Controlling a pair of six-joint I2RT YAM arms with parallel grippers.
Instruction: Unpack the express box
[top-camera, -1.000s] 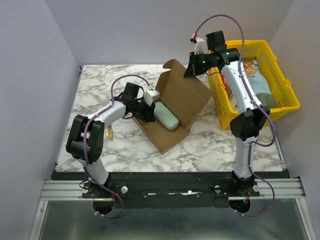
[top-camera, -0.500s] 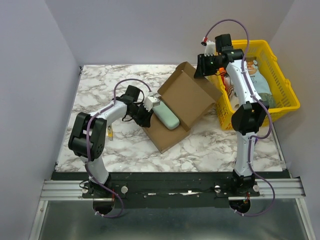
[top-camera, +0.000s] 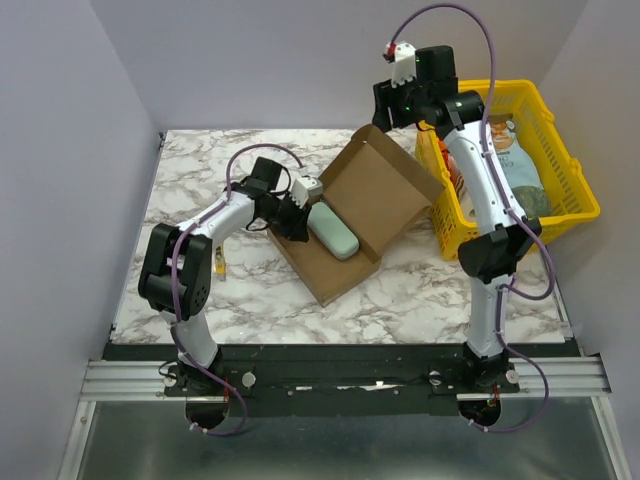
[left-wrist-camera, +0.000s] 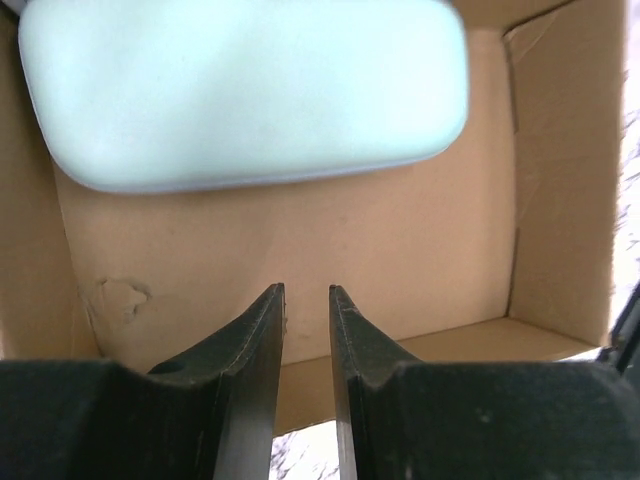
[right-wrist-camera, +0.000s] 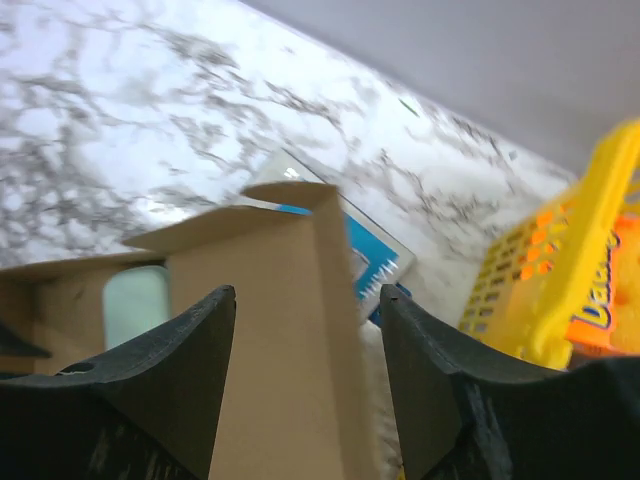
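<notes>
The express box (top-camera: 330, 272) lies open in the middle of the table, its brown lid (top-camera: 385, 190) tipped up toward the basket. A mint-green rounded case (top-camera: 333, 232) rests inside it. My left gripper (top-camera: 297, 215) hovers over the box's left wall. In the left wrist view its jaws (left-wrist-camera: 307, 290) stand narrowly apart with only the box floor (left-wrist-camera: 300, 230) behind the gap and the case (left-wrist-camera: 240, 90) just beyond. My right gripper (top-camera: 388, 100) is open above the lid's far corner. The lid (right-wrist-camera: 270, 330) shows between its spread fingers, which touch nothing.
A yellow plastic basket (top-camera: 575, 165) with a printed snack bag (top-camera: 510, 150) in it stands at the right, close to the raised lid. A small blue box with a white label (right-wrist-camera: 375, 255) lies on the marble behind the lid, next to the basket.
My right gripper has opened, let go of the lid's edge and lifted away above it. The lid stays raised. My left gripper has barely shifted at the box's left wall.
</notes>
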